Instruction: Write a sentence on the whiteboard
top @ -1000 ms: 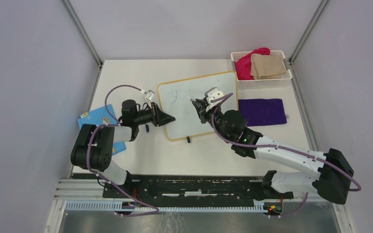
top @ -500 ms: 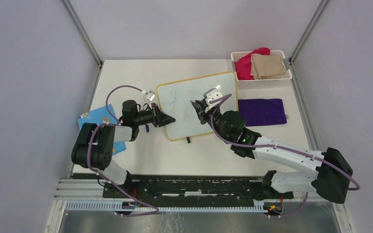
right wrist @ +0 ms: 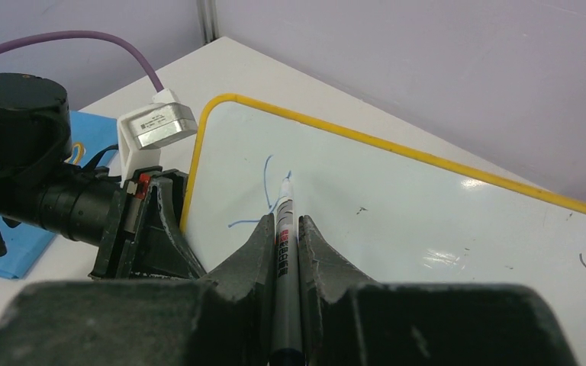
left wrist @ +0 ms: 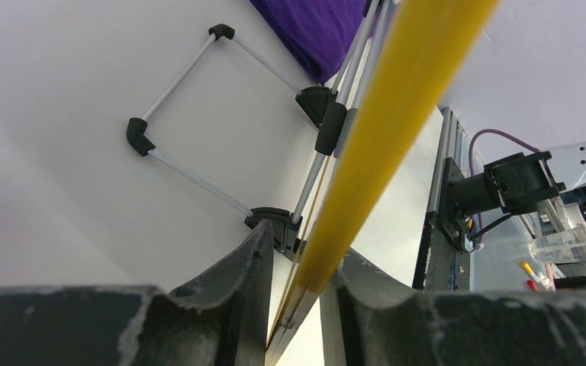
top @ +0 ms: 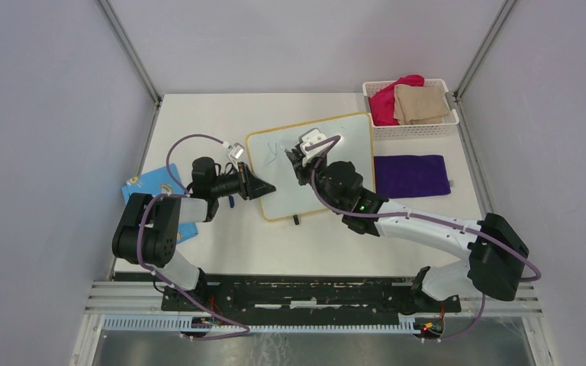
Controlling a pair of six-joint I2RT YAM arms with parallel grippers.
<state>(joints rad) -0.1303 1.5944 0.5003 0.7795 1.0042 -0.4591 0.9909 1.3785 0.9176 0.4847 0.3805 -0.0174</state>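
One basket (top: 416, 130), pink cloth (top: 384, 107) inside (beige cloth (top: 423, 103) too)

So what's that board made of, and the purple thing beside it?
The whiteboard looks like a smooth, glossy coated panel: light glints off it, and the blue ink sits on the surface. Its yellow rim seems to be plastic, though that's hard to confirm. The purple cloth looks like soft, matte fabric: it lies flat with no shine.
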